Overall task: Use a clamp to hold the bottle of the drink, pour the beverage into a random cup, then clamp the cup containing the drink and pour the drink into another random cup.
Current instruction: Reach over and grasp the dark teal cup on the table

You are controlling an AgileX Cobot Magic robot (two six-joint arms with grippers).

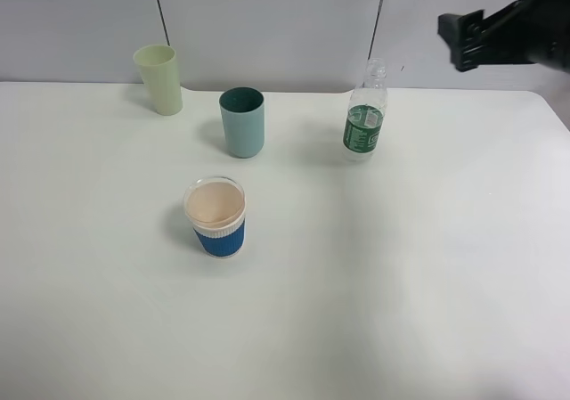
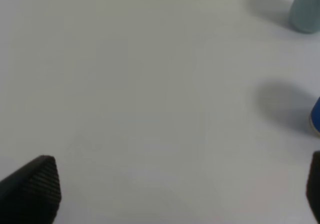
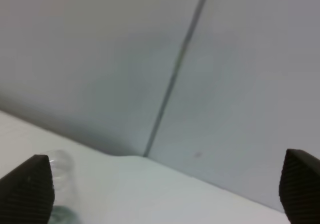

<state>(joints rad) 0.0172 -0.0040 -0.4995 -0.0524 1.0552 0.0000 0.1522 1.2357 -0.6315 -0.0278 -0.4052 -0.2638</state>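
Nearest of all stands the blue-sleeved cup (image 1: 215,217), empty as far as its pale inside shows, left of centre on the counter (image 1: 401,293). Farther back are the teal cup (image 1: 242,122) and, far left, the pale green cup (image 1: 158,79). The bottle (image 1: 365,115) stands upright at the far right of the group, its long axis vertical, well apart from the teal cup on its left.

Above and to the right of it hangs the right arm (image 1: 512,30), clearly the nearer one (the left arm is out of the high view). Here the right jaws are spread wide and grip nothing. In the wrist view the bottle's top sits low beside one fingertip (image 3: 27,189), not between the two. Over bare counter the left jaws are likewise spread and empty.

Reaching the bottle calls, I judge, for a move down and left, then closing across its body. Nothing stands in between.
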